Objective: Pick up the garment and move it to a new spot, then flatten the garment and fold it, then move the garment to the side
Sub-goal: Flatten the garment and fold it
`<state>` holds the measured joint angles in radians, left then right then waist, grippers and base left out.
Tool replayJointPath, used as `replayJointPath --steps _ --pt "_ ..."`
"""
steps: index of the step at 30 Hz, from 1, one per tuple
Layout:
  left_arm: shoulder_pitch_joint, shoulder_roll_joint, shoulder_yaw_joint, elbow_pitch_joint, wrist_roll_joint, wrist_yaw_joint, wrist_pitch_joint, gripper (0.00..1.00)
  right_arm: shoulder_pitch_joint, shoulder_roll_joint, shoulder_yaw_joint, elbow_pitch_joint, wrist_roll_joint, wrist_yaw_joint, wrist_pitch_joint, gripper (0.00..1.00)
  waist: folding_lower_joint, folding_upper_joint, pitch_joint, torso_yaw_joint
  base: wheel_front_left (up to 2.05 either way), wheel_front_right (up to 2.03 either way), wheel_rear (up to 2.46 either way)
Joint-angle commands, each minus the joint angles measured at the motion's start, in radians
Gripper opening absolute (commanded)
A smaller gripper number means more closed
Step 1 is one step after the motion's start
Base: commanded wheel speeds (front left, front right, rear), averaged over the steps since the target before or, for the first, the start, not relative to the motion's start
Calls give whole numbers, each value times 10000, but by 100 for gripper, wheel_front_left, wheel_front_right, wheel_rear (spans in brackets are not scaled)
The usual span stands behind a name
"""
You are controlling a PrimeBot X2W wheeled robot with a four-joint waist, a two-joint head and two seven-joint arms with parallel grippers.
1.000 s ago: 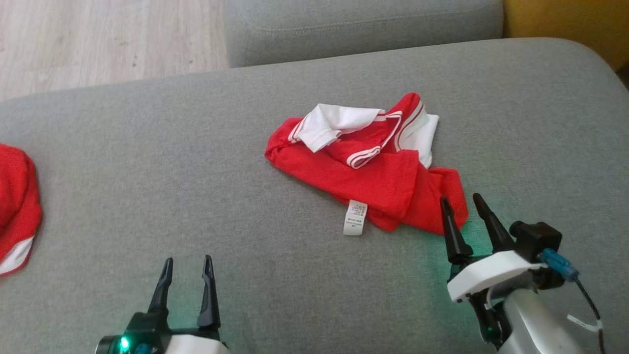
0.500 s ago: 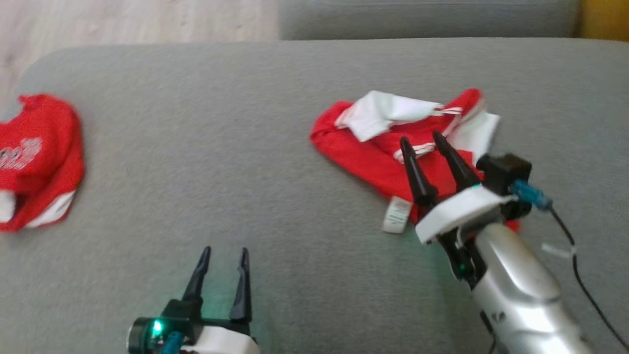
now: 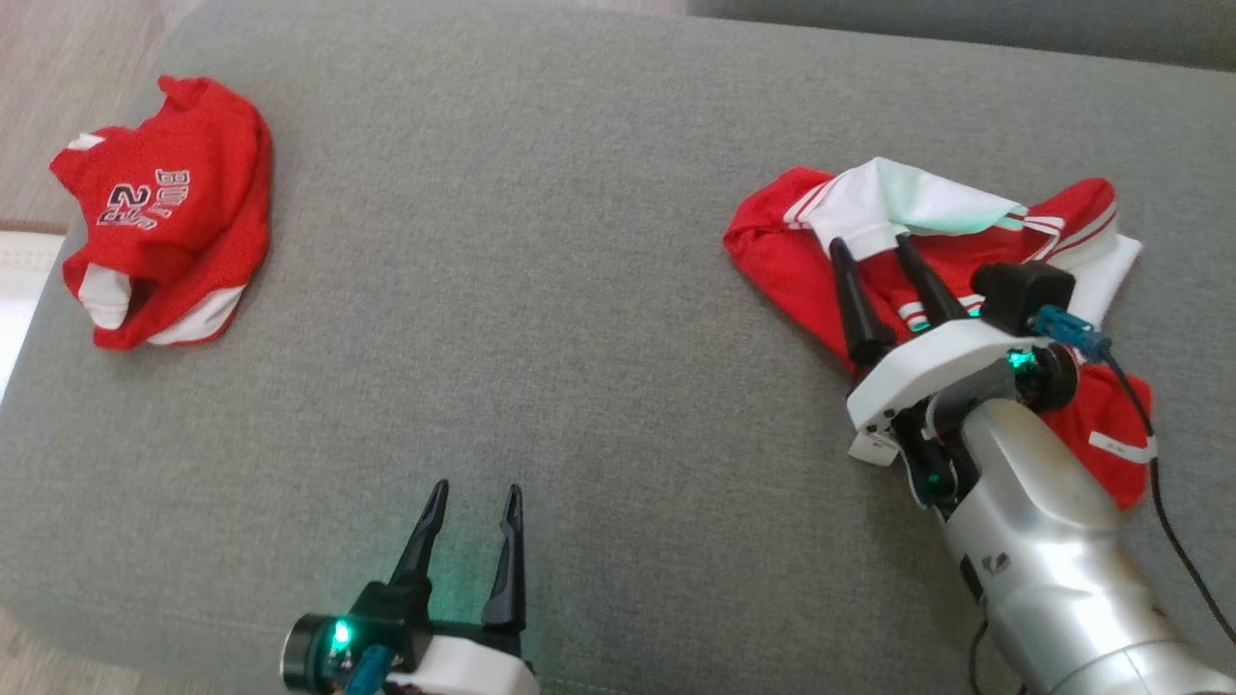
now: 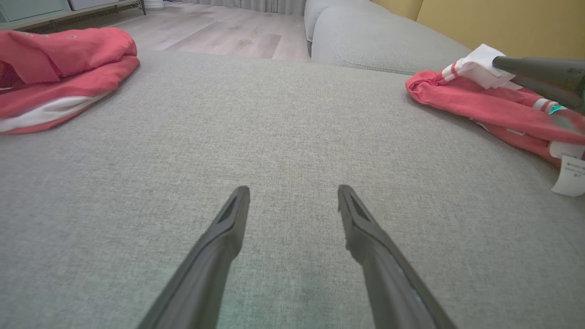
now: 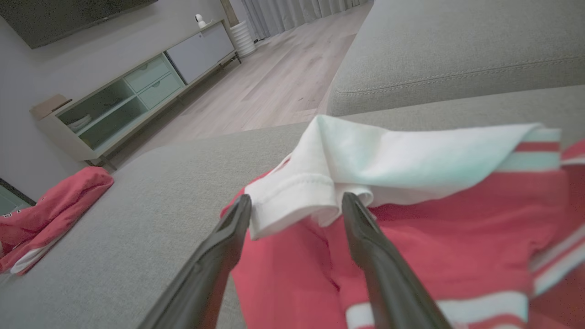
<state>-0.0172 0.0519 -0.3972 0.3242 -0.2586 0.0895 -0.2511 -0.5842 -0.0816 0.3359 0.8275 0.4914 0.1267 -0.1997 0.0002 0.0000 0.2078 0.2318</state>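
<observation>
Red-and-white and crumpled, the garment point(image 3: 792, 261) lies heaped at the right of the grey sofa cushion point(image 3: 541, 290), where the right gripper point(image 3: 871, 243), jaws spread, straddles its white fold point(image 5: 295, 203), so the pick-up seems in hand and next calls for closing there, while the left gripper point(image 3: 477, 488) hovers spread over bare cushion.

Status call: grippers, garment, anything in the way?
Right gripper open, straddling white fold of crumpled red-and-white jersey garment. Left gripper open above grey fabric cushion. Nothing blocking; second red jersey lies apart.
</observation>
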Motion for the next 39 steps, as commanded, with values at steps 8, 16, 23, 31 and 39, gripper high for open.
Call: replayJointPath --steps 8,16,23,31,39 --pt "-602 -16 -118 -316 -240 201 -107 100 -788 205 63 259 -99 40 -335 0 -2 0 244 234 0 0 0" --pt "-520 -16 -330 -212 -592 181 -107 100 -2683 -693 360 -805 -416 40 -551 0 -2 0 -158 881 0 0 0" --pt "-165 -16 -437 -47 -794 122 -107 100 -5420 -1273 637 -1531 -784 40 -601 0 -2 0 -698 1742 0 0 0" --pt "356 -16 -60 75 -723 43 -107 100 -6985 -1992 1597 -1545 -786 40 -617 0 -2 0 -1188 1802 0 0 0" --pt "463 -16 -138 2 -731 -27 -107 100 -3693 -3899 2783 -1498 122 40 -601 0 -2 0 -1063 788 0 0 0"
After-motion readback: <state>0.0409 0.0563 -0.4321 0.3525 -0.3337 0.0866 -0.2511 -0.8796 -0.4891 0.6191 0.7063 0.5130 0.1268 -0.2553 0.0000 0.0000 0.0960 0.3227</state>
